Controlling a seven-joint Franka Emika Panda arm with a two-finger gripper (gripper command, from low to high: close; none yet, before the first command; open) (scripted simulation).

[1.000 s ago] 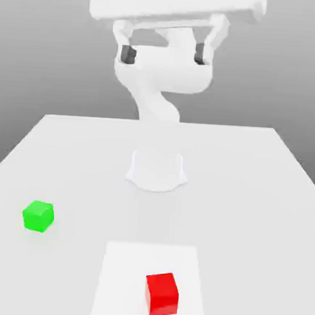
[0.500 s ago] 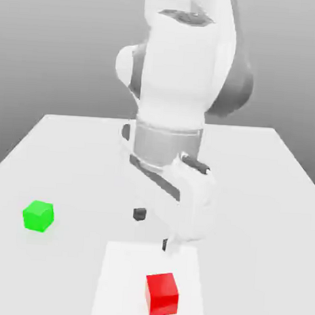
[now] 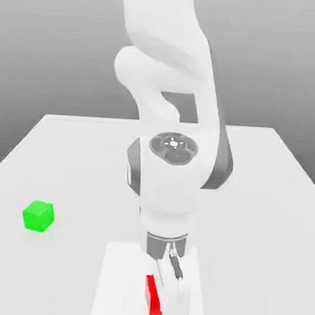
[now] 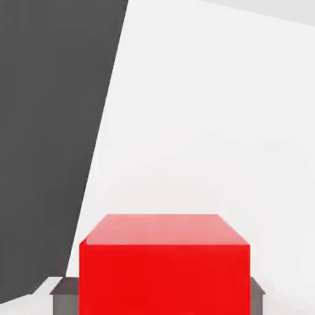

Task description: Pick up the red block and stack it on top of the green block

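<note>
One white arm [image 3: 169, 121] filled the centre of the exterior view, bent down over the table [image 3: 262, 212]. Its gripper [image 4: 165, 296] was closed on the red block [image 3: 152, 295] at the lower centre, apparently resting on a paler square patch [image 3: 116, 282]. At centre left sat the green block [image 3: 38, 216].

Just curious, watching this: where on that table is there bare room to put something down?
Most of the table is bare: the whole exterior view's right, and the stretch between the green block and the arm. It's crowded near the front, where the end effector meets the red block.
</note>
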